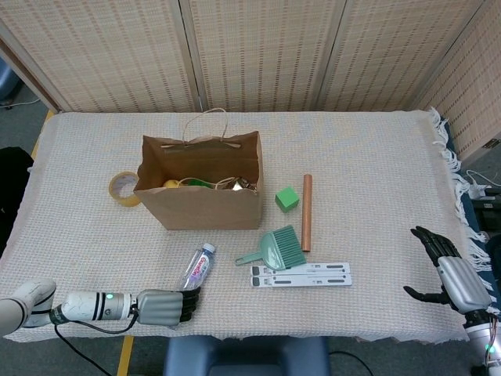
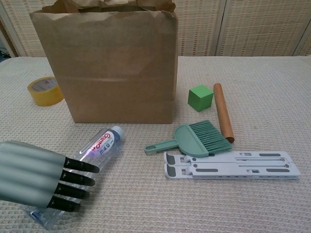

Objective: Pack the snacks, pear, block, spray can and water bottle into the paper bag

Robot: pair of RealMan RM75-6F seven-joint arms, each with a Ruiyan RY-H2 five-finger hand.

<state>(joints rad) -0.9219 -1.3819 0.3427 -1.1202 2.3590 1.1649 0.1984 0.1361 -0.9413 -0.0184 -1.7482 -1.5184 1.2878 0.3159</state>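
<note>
Woven cream cloth covers your tabletop (image 1: 376,157), fringed on its right edge, with ribbed reed screens standing behind it. Brown paper bag (image 1: 200,184) stands upright left of centre, mouth open, twisted paper handles up; something yellow and some crinkly wrappers show inside, too small to name.

Your left robot hand (image 2: 36,177), ribbed grey shell with black fingers, lies over the bottom end of the clear plastic water bottle (image 2: 95,145) at the near left edge. Fingers are curled down across the bottle, touching it; I cannot tell whether they actually grip it. The bottle lies on its side, cap end angled up-right toward the bag, purple-and-white label facing up.

Your right robot hand (image 1: 445,272) sits at the near right corner, well apart from everything, fingers spread and nothing in it.

Green block (image 1: 287,198), a small cube, sits just right of the bag. Beside it lies a smooth copper-brown cylinder (image 1: 307,211), running front to back. A mint-green plastic hand brush (image 1: 278,249) with fine bristles lies in front of the block, handle pointing left. Nearest you on that side is a flat white-grey folding stand (image 1: 301,274), slotted, lying closed. A yellow tape roll (image 1: 123,188) sits just beside the bag's left side.
</note>
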